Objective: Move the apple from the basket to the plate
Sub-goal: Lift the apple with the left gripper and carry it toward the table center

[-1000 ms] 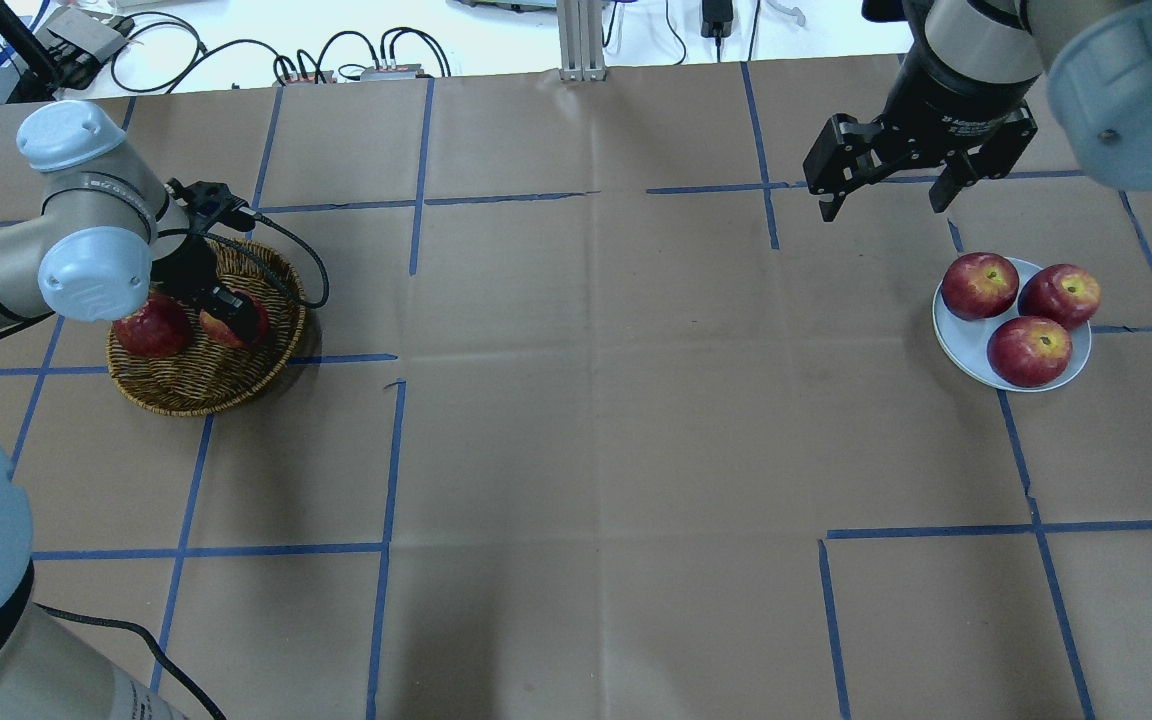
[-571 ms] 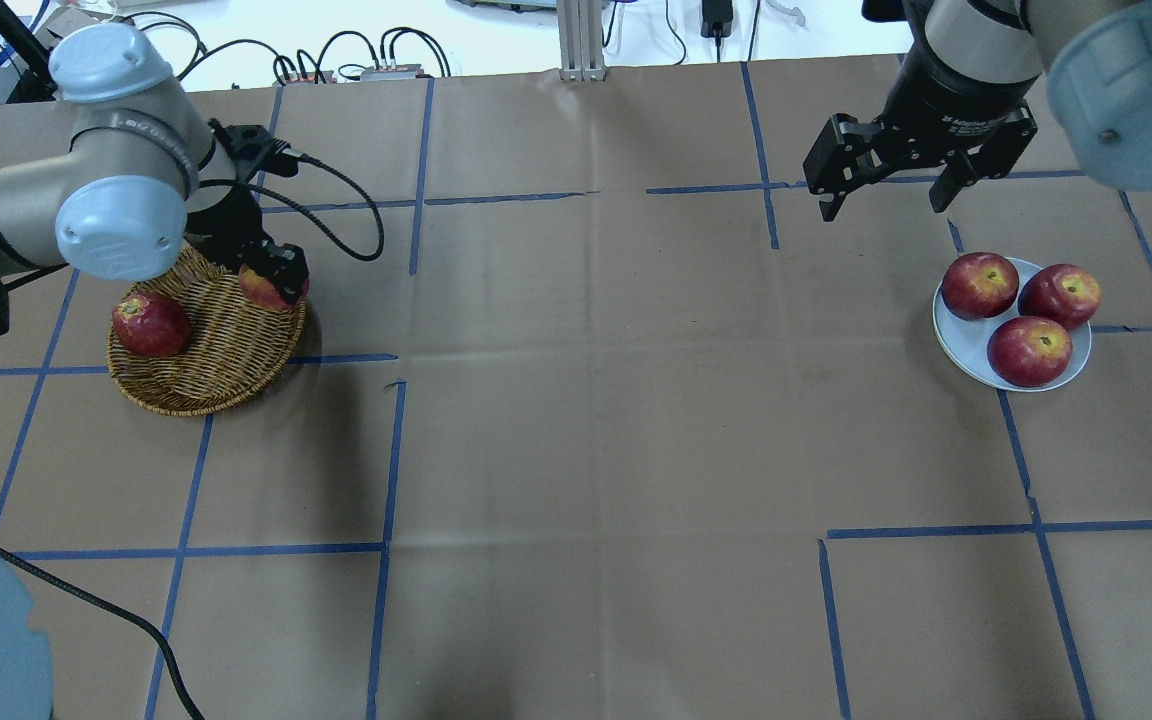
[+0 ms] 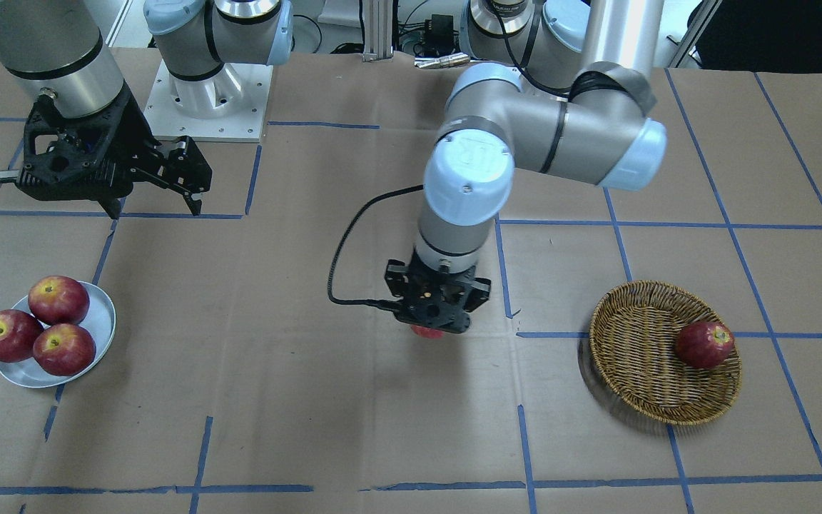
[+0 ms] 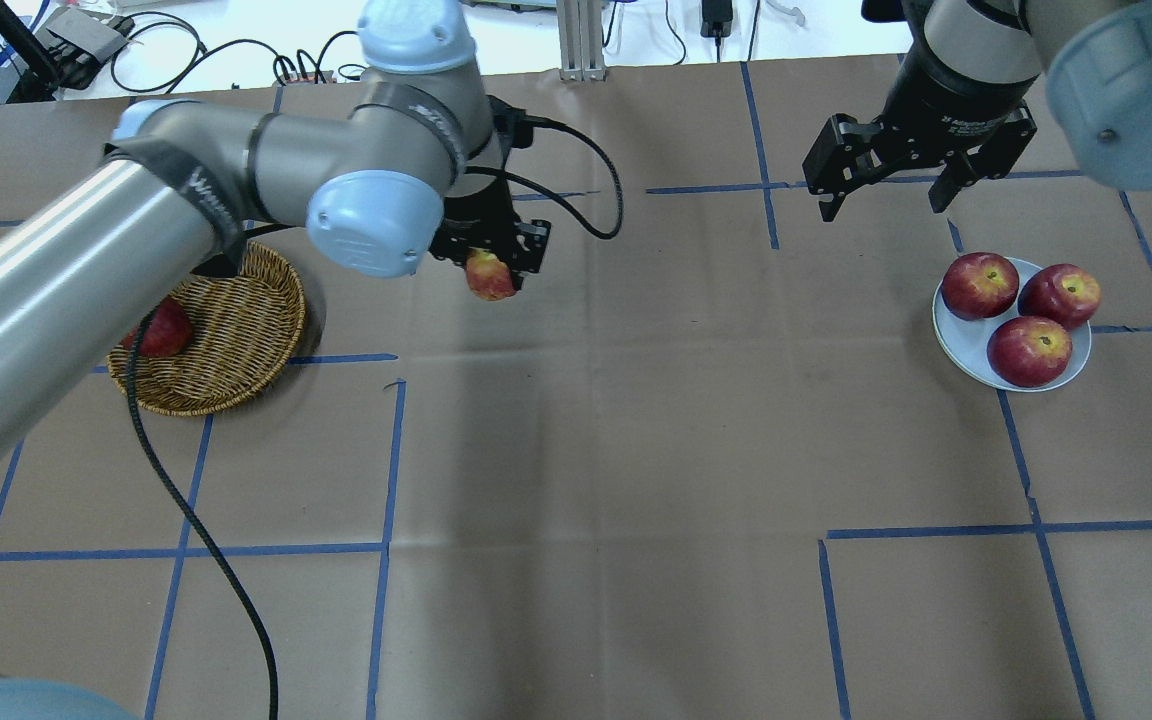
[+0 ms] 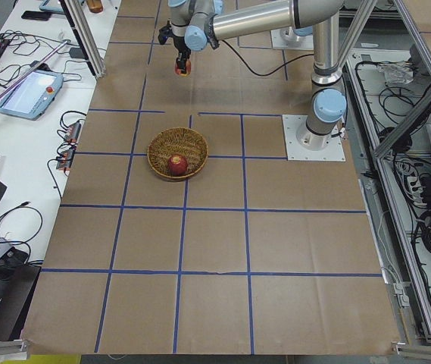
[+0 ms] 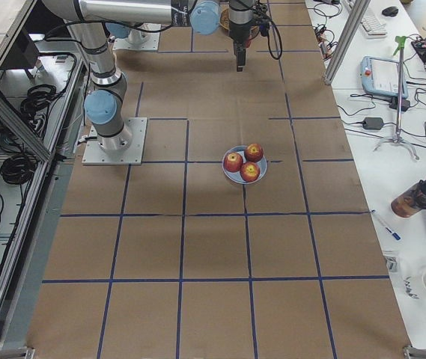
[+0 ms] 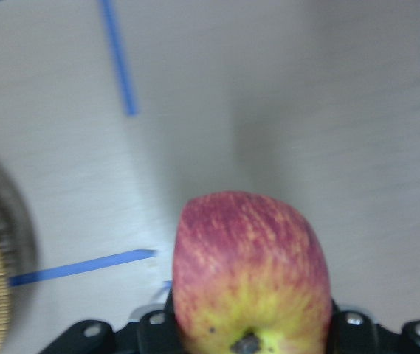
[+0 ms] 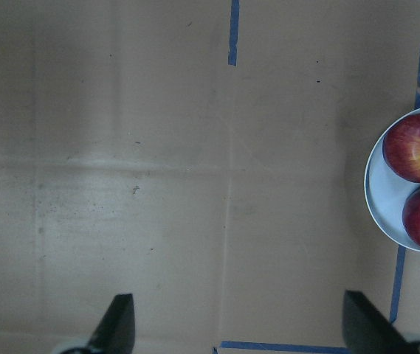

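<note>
The left gripper (image 4: 488, 266), clamped on the apple (image 7: 250, 273) slung right beneath it, wants a steady lowering to set the apple down on the open middle of the table.

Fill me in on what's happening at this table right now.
The left gripper is shut on the apple and holds it in the air above the table, clear of the basket and well short of the plate. One darker apple lies in the basket; three apples sit on the plate. The right gripper hangs open near the plate, holding nothing.
</note>
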You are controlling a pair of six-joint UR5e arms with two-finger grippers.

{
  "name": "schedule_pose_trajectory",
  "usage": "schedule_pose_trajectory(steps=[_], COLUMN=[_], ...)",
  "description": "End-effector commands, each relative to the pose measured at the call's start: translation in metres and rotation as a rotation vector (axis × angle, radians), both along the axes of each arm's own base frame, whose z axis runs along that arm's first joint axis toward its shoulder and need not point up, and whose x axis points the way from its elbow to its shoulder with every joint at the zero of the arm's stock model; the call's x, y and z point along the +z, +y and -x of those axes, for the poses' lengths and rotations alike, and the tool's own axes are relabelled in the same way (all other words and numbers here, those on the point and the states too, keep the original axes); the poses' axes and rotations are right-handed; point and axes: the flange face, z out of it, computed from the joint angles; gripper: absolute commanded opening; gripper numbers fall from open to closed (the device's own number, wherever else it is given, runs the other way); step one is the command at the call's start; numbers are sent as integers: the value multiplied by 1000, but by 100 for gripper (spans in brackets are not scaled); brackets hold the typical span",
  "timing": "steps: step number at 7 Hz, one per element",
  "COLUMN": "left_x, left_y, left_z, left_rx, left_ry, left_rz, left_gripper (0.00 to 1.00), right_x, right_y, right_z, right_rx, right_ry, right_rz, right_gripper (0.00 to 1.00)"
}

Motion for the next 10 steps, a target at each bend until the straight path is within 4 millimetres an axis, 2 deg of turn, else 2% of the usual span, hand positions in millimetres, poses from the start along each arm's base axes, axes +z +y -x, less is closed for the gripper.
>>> schedule_pose_trajectory(steps=[1, 2, 4, 6, 7, 8, 9, 10], left_x=[-35, -52, -93, -112, -112, -116, -115, -106], left_y=[27, 33, 22, 16, 14, 13, 13, 11], left_z=[46, 43, 50, 55, 55, 56, 57, 57], left_rx=[-49, -37, -31, -16, -14, -16, -16, -14], left_ry=[-15, -23, -6, 8, 7, 8, 8, 11], left_rz=[-61, -86, -42, -11, -5, -4, 1, 14], left_gripper=[26, 26, 26, 27, 30, 38, 95, 99], right_x=[0, 0, 0, 0, 0, 0, 0, 0], right_y=[0, 0, 0, 0, 0, -1, -1, -1], right_z=[0, 0, 0, 0, 0, 0, 0, 0], right_rx=[0, 0, 0, 0, 0, 0, 0, 0], right_ry=[0, 0, 0, 0, 0, -1, -1, -4], right_rz=[0, 0, 0, 0, 3, 3, 4, 6], right_gripper=[100, 100, 100, 100, 100, 100, 100, 100])
